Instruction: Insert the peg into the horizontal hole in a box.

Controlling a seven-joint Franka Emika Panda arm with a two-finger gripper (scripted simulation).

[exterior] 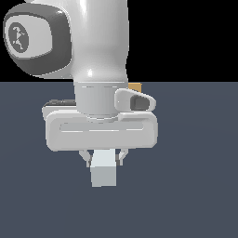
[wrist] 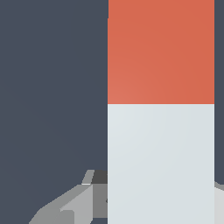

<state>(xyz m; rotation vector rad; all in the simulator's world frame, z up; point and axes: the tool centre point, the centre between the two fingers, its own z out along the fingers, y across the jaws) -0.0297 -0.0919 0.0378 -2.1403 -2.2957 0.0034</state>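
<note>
The gripper (exterior: 104,158) has its fingers (exterior: 85,157) clamped on the white part of the peg (exterior: 103,173), so its orange end points away beyond them. That leaves the orange tip free to lead into the hole. Of the box (exterior: 135,87), only a tan corner shows behind the arm, past the fingers.

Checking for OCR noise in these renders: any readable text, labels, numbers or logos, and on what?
No readable text in either view.
Arm: a round grey emblem on the joint cap, a pattern and not letters.
Gripper, peg, box: plain surfaces, no marks.
</note>
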